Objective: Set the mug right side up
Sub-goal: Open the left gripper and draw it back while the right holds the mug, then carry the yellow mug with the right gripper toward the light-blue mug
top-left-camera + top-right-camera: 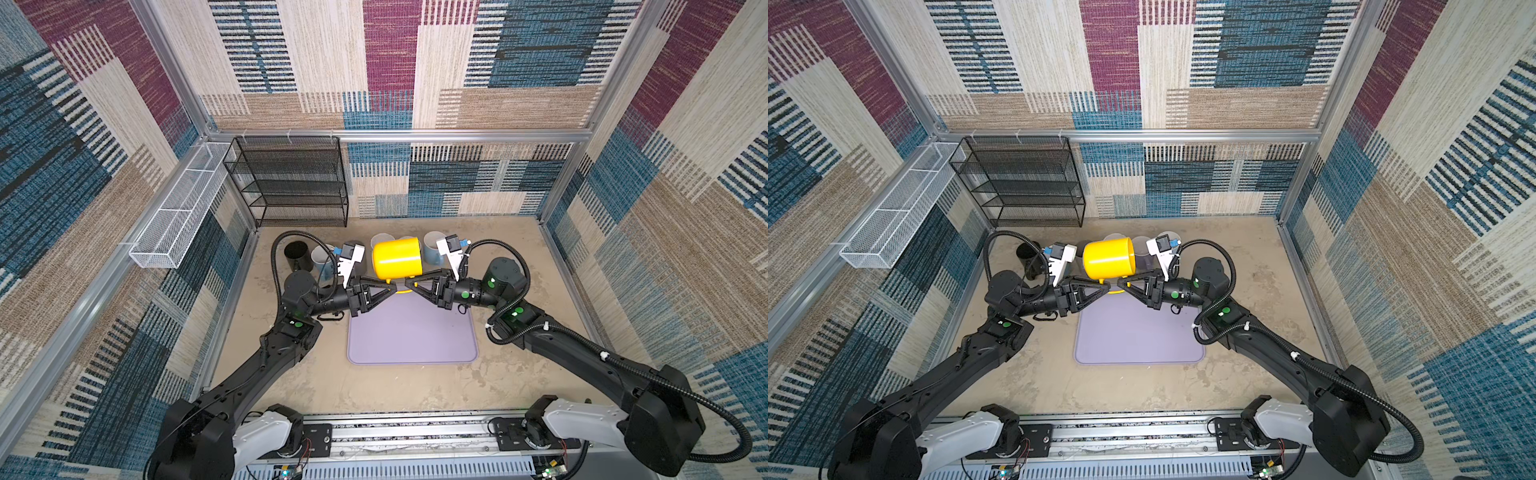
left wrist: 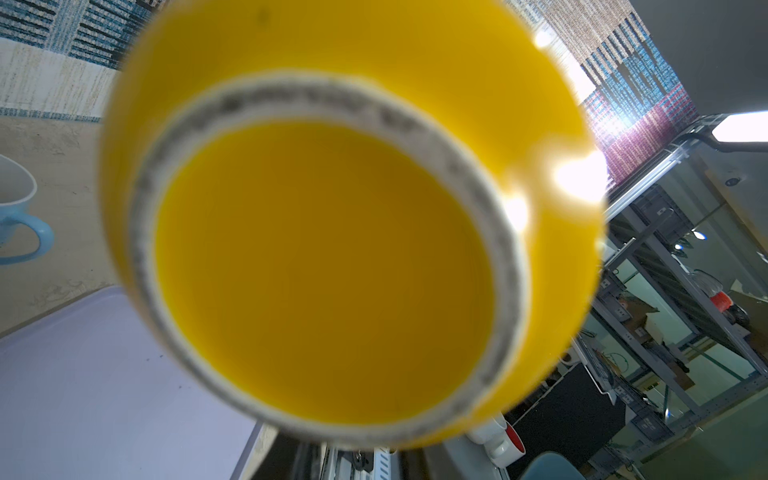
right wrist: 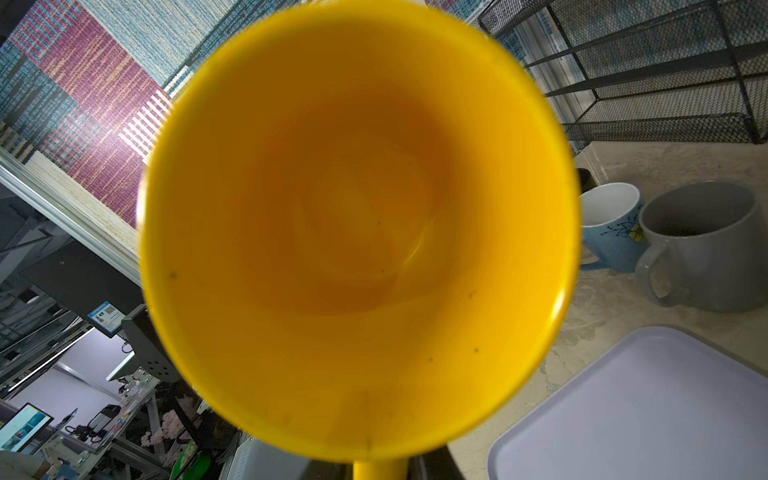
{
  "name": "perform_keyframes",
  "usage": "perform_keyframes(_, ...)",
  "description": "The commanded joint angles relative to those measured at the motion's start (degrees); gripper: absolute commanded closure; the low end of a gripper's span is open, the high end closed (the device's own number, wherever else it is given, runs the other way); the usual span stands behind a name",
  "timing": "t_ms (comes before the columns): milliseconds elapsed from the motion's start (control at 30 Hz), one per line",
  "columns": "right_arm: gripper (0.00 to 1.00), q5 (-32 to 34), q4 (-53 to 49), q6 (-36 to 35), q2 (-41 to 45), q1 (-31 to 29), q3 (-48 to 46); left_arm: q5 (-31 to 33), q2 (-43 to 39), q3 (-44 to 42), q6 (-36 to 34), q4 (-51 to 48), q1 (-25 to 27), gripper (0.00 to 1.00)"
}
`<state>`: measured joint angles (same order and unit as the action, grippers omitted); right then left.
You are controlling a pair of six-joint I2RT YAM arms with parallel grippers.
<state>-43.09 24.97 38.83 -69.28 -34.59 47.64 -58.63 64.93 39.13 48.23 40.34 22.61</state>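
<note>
The yellow mug (image 1: 397, 257) (image 1: 1108, 257) hangs on its side above the purple mat (image 1: 411, 328), its mouth facing right and its handle (image 1: 401, 291) pointing down. My left gripper (image 1: 392, 286) and right gripper (image 1: 409, 286) meet tip to tip at that handle. The left wrist view is filled by the mug's ringed base (image 2: 324, 266). The right wrist view looks into the mug's open mouth (image 3: 357, 232), and the handle (image 3: 380, 469) runs toward the hidden jaws. The right gripper appears shut on the handle. The left jaws are hidden.
Behind the mug stand a black cup (image 1: 297, 253), a blue mug (image 1: 322, 259) and grey mugs (image 1: 432, 247). A black mesh rack (image 1: 291, 183) and a white wire basket (image 1: 183, 208) sit at the back left. Patterned walls enclose the table.
</note>
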Motion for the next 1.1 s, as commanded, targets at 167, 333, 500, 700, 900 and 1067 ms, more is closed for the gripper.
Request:
perform_keyframes(167,1.00,2.4,-0.8,-3.0,1.9,2.5,0.9,-0.4,-1.2,1.0,-5.0,-6.3,-0.1,0.73)
perform_keyframes(333,1.00,3.2,-3.7,-4.3,2.3,5.4,0.5,0.0,-1.7,1.7,-7.4,-10.7,-0.1,0.73)
perform_keyframes(500,1.00,3.9,-8.5,-7.1,2.2,8.9,0.6,0.8,-2.6,2.0,-9.3,-14.2,-0.1,0.73)
perform_keyframes(700,1.00,3.5,-12.7,-10.5,2.4,13.8,0.3,2.6,-3.6,3.2,-13.7,-22.2,-0.1,0.73)
perform_keyframes(900,1.00,4.0,-17.2,-13.2,2.1,18.3,0.7,3.5,-4.0,3.5,-15.1,-25.1,-0.2,0.73)
perform_keyframes(1067,1.00,3.7,-20.1,-14.9,0.7,22.5,1.1,4.3,-3.9,3.8,-15.7,-26.7,-0.1,0.74)
